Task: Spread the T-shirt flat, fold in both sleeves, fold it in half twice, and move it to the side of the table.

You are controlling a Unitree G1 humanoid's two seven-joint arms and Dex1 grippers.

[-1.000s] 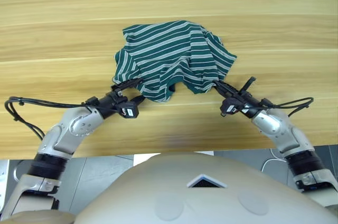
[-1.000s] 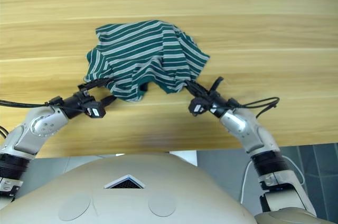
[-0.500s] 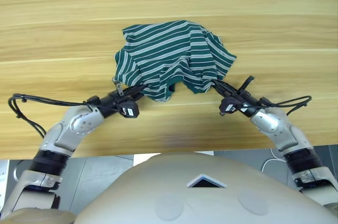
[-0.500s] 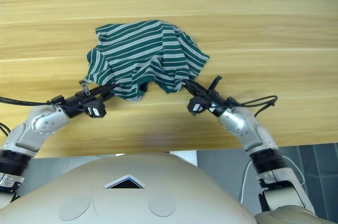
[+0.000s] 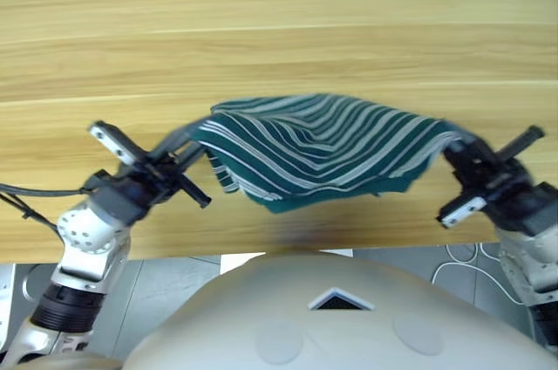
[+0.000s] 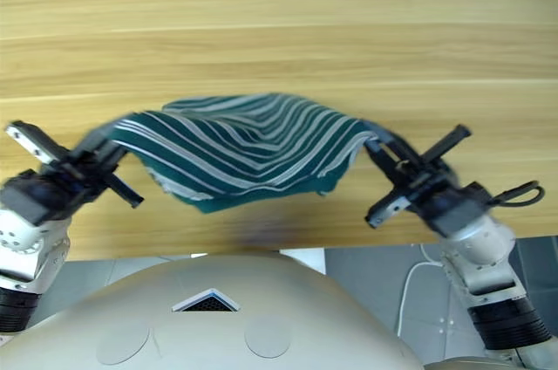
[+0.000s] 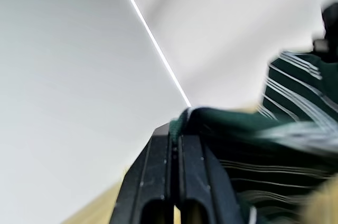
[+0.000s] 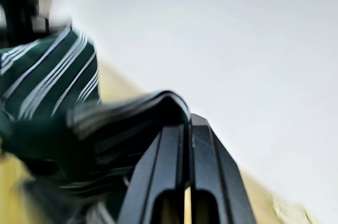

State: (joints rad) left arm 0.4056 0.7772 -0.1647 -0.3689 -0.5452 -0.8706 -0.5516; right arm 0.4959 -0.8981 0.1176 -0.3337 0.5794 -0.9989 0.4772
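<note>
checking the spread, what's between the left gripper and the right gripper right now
The striped T-shirt spans it, pinched by the left gripper and right gripper, sagging midway, in the eye views.

A light wooden table top with long grain lines [image 5: 279, 3] runs across the whole width of the head views. Under its near edge there is a grey tiled floor [image 5: 161, 291]. A white flat sheet [image 5: 240, 261] lies on this floor, close to the table edge. On the right side, a thin white cable in loops [image 5: 459, 256] lies on the floor. In the wrist views, a plain white surface [image 8: 237, 34] is behind, and a thin bright straight line [image 7: 153, 39] crosses it.
</note>
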